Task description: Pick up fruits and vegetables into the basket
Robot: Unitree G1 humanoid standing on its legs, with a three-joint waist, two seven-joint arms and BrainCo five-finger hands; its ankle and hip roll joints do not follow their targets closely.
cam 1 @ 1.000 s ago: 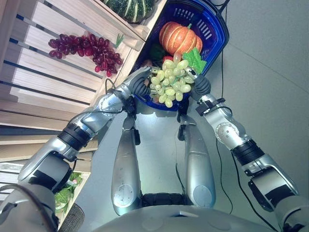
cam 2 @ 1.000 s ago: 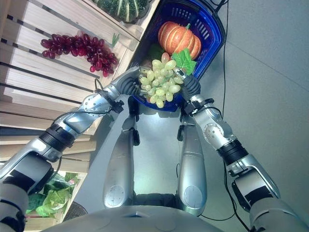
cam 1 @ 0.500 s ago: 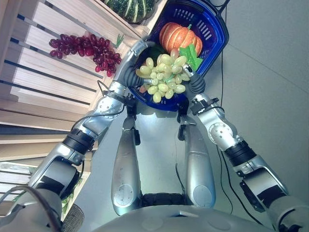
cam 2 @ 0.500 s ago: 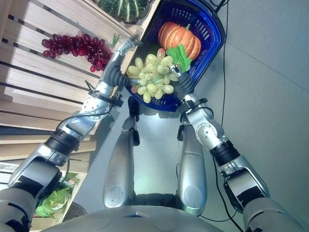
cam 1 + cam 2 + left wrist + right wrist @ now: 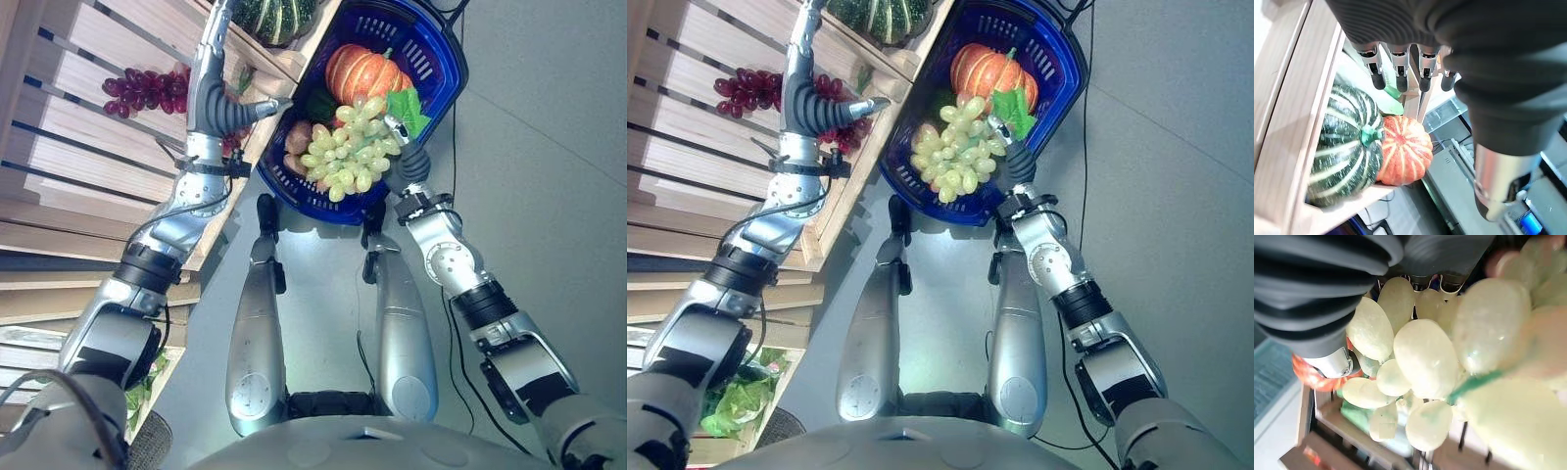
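Floor (image 5: 549,196): grey and smooth, it fills the right side and the lower middle of the eye views.
On the floor: a blue basket (image 5: 446,59) at the upper middle, just beside the shelf.
Shelf (image 5: 88,166): pale wooden slats, on the left side.
On the slats: a bunch of dark red grapes (image 5: 147,90), upper left.
Upper compartment: a green striped squash (image 5: 1344,142), touching an orange pumpkin (image 5: 1403,156).
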